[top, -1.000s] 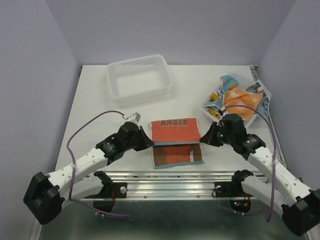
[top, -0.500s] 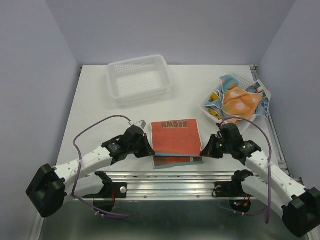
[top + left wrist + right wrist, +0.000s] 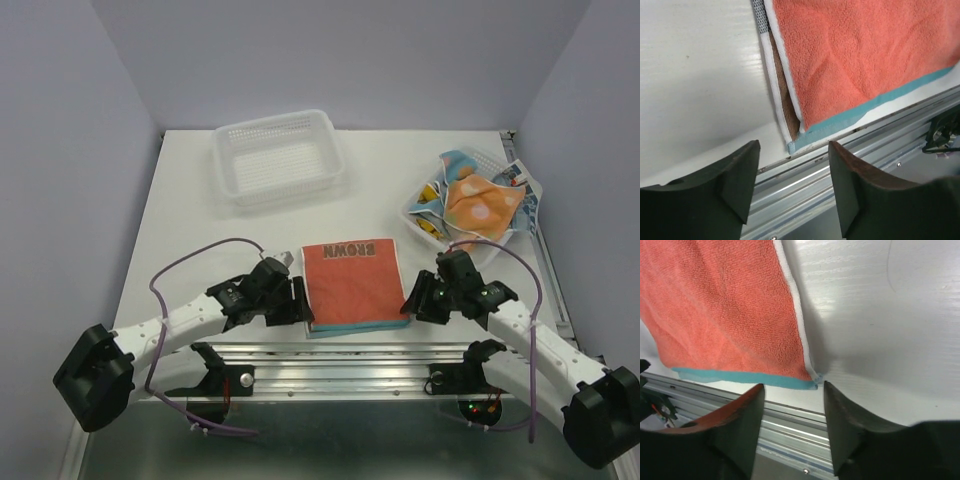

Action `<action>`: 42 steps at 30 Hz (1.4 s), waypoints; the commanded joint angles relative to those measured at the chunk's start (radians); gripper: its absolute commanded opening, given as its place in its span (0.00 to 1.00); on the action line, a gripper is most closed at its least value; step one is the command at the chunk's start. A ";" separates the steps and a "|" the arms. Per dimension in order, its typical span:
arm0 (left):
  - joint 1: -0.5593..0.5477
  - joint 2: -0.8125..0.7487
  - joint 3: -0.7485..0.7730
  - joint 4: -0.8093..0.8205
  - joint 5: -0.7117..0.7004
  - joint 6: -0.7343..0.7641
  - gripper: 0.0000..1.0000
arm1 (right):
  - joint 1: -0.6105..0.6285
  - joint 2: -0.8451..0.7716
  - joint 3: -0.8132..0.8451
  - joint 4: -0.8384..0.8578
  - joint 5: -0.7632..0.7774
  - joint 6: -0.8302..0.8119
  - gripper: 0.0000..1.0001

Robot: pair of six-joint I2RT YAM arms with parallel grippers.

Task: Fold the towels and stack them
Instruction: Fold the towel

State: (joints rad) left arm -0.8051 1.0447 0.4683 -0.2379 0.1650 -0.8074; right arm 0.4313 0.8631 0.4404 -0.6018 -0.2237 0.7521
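A red-orange towel (image 3: pixel 352 283) with a teal hem lies folded flat near the table's front edge, its lettered end at the far side. My left gripper (image 3: pixel 300 303) stands open just off its near left corner, with nothing between the fingers. In the left wrist view the gripper (image 3: pixel 794 150) hangs over the metal rail, and the towel (image 3: pixel 860 55) shows two layers at that corner. My right gripper (image 3: pixel 409 300) is open beside the near right corner. The right wrist view shows it (image 3: pixel 793 390) empty, the towel (image 3: pixel 725 315) just beyond. More towels, one orange with dots (image 3: pixel 480 203), fill a basket (image 3: pixel 415 212) at the right.
An empty white perforated basket (image 3: pixel 278 155) stands at the far middle-left of the table. A metal rail (image 3: pixel 350 350) runs along the front edge right behind both grippers. Purple cables loop from each arm over the table.
Both grippers drew the towel's upper layer toward the front edge, covering the brown underside, then opened and let go of its near corners.
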 commanded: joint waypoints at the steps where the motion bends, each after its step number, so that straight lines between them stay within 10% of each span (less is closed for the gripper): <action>1: -0.009 -0.064 0.006 -0.035 -0.018 0.013 0.72 | -0.005 -0.027 0.020 -0.026 0.052 -0.007 0.63; 8: 0.001 0.004 0.099 -0.005 -0.157 0.027 0.86 | -0.002 0.003 0.079 0.048 0.003 -0.086 1.00; 22: 0.277 0.288 0.260 0.198 -0.220 0.158 0.80 | 0.073 0.387 0.391 0.214 0.377 -0.195 1.00; 42: 0.319 0.670 0.480 0.281 -0.128 0.197 0.37 | 0.087 0.752 0.566 0.425 0.540 -0.249 0.59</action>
State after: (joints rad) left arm -0.4900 1.7000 0.9012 0.0303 0.0196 -0.6369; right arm 0.5117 1.5780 0.9363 -0.2768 0.2592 0.5278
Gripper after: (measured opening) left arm 0.436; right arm 0.616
